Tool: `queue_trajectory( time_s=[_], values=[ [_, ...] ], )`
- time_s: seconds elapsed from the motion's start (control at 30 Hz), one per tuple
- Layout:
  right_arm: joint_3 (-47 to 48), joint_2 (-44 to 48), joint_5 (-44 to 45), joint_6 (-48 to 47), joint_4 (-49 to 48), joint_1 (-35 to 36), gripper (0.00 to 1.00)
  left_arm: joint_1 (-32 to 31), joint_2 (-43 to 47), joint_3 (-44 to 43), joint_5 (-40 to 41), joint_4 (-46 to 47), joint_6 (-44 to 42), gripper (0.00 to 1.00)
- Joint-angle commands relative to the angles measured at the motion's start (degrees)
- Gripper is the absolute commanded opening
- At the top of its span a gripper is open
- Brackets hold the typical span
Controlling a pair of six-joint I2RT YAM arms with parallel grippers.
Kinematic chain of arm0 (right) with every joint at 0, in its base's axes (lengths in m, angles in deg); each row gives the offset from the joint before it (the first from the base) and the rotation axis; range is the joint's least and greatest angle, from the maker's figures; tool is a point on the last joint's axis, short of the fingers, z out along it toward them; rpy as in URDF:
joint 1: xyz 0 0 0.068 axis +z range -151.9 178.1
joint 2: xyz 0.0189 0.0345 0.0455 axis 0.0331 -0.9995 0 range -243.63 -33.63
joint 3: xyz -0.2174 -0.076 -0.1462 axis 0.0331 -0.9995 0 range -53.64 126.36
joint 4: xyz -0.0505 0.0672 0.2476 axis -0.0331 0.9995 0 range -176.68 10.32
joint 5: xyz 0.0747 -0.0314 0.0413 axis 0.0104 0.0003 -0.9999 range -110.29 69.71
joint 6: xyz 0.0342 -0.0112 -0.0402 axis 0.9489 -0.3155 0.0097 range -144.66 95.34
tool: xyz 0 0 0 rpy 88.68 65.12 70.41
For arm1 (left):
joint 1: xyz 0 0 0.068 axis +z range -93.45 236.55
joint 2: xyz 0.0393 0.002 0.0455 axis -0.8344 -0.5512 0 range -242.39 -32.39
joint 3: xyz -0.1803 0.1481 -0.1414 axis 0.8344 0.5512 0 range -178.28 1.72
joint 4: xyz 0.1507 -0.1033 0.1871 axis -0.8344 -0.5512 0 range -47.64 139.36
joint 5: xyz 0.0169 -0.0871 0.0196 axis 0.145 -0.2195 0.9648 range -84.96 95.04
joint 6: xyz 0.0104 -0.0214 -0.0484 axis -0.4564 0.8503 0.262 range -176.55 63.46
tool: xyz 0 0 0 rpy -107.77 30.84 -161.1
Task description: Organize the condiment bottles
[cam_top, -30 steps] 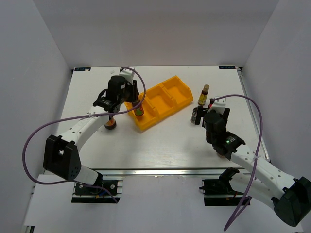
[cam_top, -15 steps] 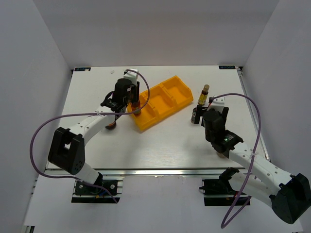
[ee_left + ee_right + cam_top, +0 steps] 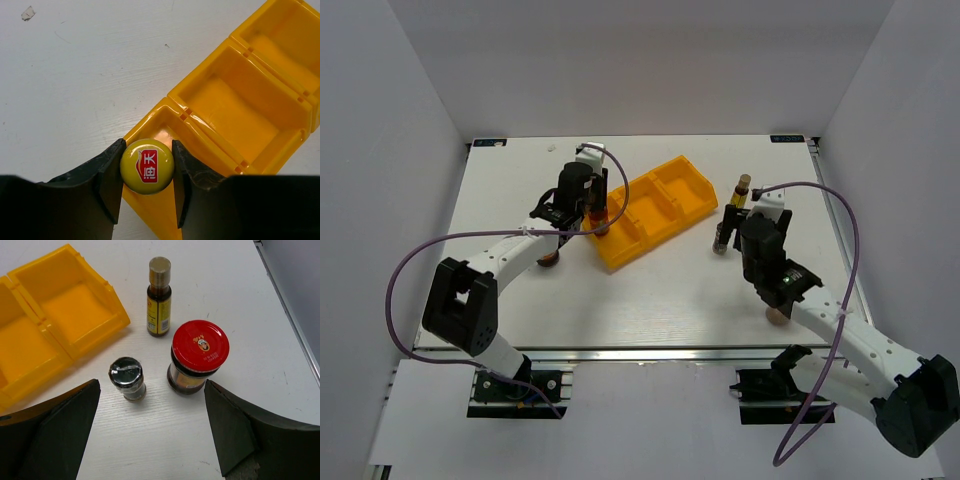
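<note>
The left gripper has carried the yellow-capped bottle a little farther from the arm bases and toward the yellow tray over the last second. Its jaws are clamped on either side of the cap. In the left wrist view the cap sits over the outer corner of the tray's end compartment, the one at the left, and I cannot tell whether the base has touched down. By my reading this bottle is about to be set in as the first item, since the other two compartments show bare. The bottle stands upright, with its long axis vertical and its cap pointing straight up at the wrist camera. A small jar waits on the table partly under the left arm.

To the right of the tray three more stand upright, near one another but apart: a slim dark bottle, a chrome-topped shaker and a red-lidded jar. The right gripper has moved in over them, with its jaws spread wide and holding nothing, which suggests a pick is being lined up there
</note>
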Motion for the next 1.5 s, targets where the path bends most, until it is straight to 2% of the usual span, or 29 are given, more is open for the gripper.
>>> queue_trajectory(
  time_s=[0.0,0.07,0.3,0.43,0.53,0.67,0.8,0.87,1.0,1.1,1.23,1.4,1.47],
  values=[
    [5.26,-0.74,-0.09,-1.13,-1.74,-0.33,0.89,-0.2,2.3,-1.11,0.88,4.49,-0.55,0.52],
    [7.54,-1.88,0.26,-2.18,-1.74,-0.59,0.89,-0.2,2.04,-1.55,0.88,3.96,-0.64,0.65],
    [15.44,-9.42,-2.28,-0.87,2.47,-3.92,0.89,-0.2,2.65,-4.01,2.19,1.77,-0.9,0.98],
    [20.11,-15.05,-9.11,0.63,4.76,-9.54,0.89,-0.2,4.58,-7.09,3.07,-0.5,-0.64,0.98],
    [24.06,-20.49,-10.99,-0.33,5.73,-14.2,0.89,-0.2,8.43,-7.18,3.86,-0.61,0.58,0.98],
    [28.2,-27.18,-15.72,-2.09,6.17,-17.28,0.89,-0.2,17.22,-1.4,4.57,-0.09,4.54,0.98],
    [31.19,-34.73,-18.27,-3.59,3.28,-18.87,0.88,-0.2,27.6,10.54,7.71,2.01,11.38,0.98],
    [33.91,-37.46,-18.9,-4.64,3.01,-19.4,0.88,-0.2,32.86,13.64,8.87,1.33,13.59,0.98],
    [37.43,-43.7,-19.07,-5.09,2.57,-19.92,0.87,-0.2,38.32,19.0,11.15,-1.22,16.94,0.98],
    [38.49,-46.17,-18.2,-3.86,1.52,-20.8,0.78,-0.2,39.39,19.8,13.88,-3.23,17.11,0.98],
    [39.11,-48.28,-18.02,-3.33,-0.76,-22.12,0.72,-0.2,39.22,18.93,15.46,-5.7,16.76,0.98],
    [41.21,-51.27,-17.05,-4.47,-1.03,-22.56,0.61,-0.2,39.22,19.98,15.82,-4.74,16.15,0.98],
    [41.22,-51.89,-17.05,-4.91,-4.19,-22.56,0.57,-0.2,38.87,20.15,15.73,-4.56,15.89,0.98]
  ],
)
